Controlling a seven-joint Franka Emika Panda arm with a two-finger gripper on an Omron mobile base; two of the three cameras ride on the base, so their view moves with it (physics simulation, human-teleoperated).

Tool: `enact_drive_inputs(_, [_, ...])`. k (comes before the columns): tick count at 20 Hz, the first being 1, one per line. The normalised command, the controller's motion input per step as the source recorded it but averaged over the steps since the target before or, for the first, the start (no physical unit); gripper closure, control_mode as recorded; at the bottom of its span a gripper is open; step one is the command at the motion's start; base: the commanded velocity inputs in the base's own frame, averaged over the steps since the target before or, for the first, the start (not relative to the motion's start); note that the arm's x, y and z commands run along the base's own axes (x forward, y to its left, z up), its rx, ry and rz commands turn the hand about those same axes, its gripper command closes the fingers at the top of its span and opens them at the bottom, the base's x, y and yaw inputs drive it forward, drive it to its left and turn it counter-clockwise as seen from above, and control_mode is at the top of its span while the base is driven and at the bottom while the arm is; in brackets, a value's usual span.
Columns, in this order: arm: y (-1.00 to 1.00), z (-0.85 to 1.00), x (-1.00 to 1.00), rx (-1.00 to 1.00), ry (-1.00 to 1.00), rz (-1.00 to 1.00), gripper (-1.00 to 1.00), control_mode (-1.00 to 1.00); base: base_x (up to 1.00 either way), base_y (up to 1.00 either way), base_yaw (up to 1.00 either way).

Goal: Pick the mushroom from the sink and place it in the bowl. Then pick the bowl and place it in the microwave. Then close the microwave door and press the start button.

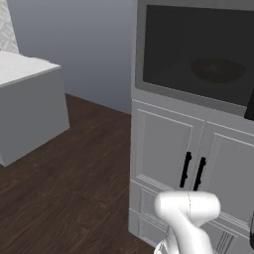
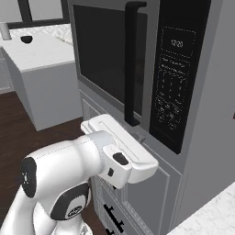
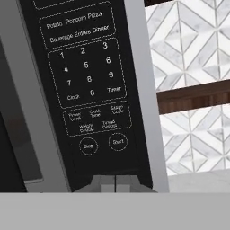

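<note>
The microwave [image 2: 137, 78], its door [image 2: 110, 64] shut, with the bowl [image 1: 218, 69] dimly visible through the dark glass on the turntable; the mushroom cannot be made out inside it. On the control panel [image 3: 90, 85] at the right of the door, the round start button [image 3: 117, 141] sits beside the stop button [image 3: 88, 146], just below the number pad. The gripper [image 3: 115, 182] hangs just under the panel with its jaws pressed together, holding nothing, a blunt closed tip that looks suited to poking the start button, which appears to be the one step left. The tall black door handle [image 2: 131, 59] stands between the glass and the panel. Below the microwave are grey cabinet doors [image 1: 198, 158] with black pulls. Away to the microwave's left stand a white surface [image 2: 41, 53] and a dark wood floor [image 1: 64, 198]; to its right, a white patterned tile wall [image 3: 197, 58].
</note>
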Motion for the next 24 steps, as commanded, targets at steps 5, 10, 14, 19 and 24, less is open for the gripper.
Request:
enact_drive_inputs(5, [-0.29, -0.05, 0.23, 0.0, 0.0, 0.0, 1.0, -1.0, 0.0, 0.0, 0.0])
enact_drive_inputs(10, [-0.15, 0.0, 0.36, 0.0, 0.0, 0.0, 1.0, -1.0, 0.0, 0.0, 0.0])
enact_drive_inputs(14, [-0.14, 0.0, 0.35, 0.01, 0.0, 0.0, 1.0, -1.0, 0.0, 0.0, 0.0])
enact_drive_inputs(19, [-0.36, 0.0, 0.15, 0.03, 0.0, 0.0, 1.0, -1.0, 0.0, 0.0, 0.0])
enact_drive_inputs(24, [-0.18, 0.0, 0.34, 0.0, 0.0, 0.0, 1.0, -1.0, 0.0, 0.0, 0.0])
